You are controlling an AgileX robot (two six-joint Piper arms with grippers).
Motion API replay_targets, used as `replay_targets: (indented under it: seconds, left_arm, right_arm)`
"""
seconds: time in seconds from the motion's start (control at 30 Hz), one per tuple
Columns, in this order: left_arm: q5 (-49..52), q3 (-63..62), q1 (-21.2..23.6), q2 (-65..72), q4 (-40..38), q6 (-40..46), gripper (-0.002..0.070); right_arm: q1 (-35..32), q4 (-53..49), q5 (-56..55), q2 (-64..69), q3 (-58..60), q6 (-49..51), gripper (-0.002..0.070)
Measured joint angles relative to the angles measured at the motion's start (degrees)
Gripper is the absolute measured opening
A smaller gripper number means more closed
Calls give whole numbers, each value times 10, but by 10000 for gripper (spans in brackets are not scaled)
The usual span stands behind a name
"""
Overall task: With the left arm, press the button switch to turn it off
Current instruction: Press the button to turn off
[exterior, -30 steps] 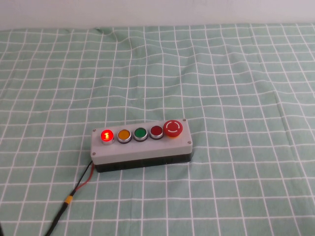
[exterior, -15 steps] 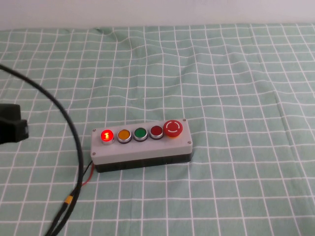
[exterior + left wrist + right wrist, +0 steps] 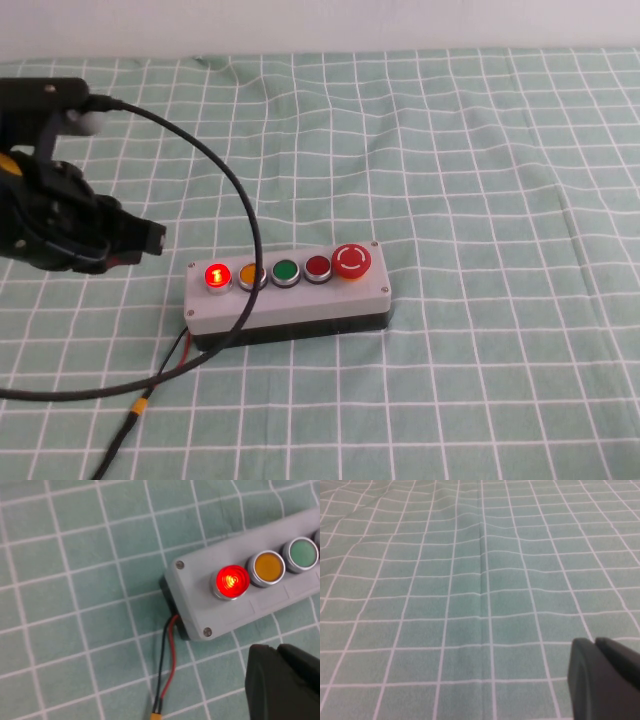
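Note:
The button switch (image 3: 215, 276) is small, round and lit bright red, at the left end of the grey box (image 3: 300, 303), beside the yellow button (image 3: 251, 274). In the left wrist view the button switch (image 3: 232, 581) glows beside the yellow button (image 3: 269, 567). My left arm reaches in from the left; its gripper (image 3: 152, 238) is shut and empty, a short way left of the button and apart from the box. Its tips (image 3: 277, 649) show in the wrist view. My right gripper (image 3: 595, 647) is shut and empty over bare cloth, out of the high view.
The row continues with a green button (image 3: 285, 271), a darker red button (image 3: 318, 266) and a large red mushroom button (image 3: 352, 260). Red and black wires (image 3: 170, 365) leave the box's left end. The left arm's thick black cable (image 3: 240, 200) loops over the box. Green checked cloth (image 3: 480, 180) covers the table.
My left arm has come in from the left edge and moved right toward the box's left end, its cable now arching over the box. The button stays lit.

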Motion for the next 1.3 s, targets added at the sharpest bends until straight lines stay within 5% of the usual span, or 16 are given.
replay_targets:
  seconds: [0.47, 1.3]
  left_arm:
    - [1, -89, -47, 157, -47, 40, -2]
    - [35, -134, -68, 269, 26, 9, -2]
  right_arm:
    - [0, 0, 0, 0, 0, 0, -18]
    - [0, 0, 0, 0, 0, 0, -18]
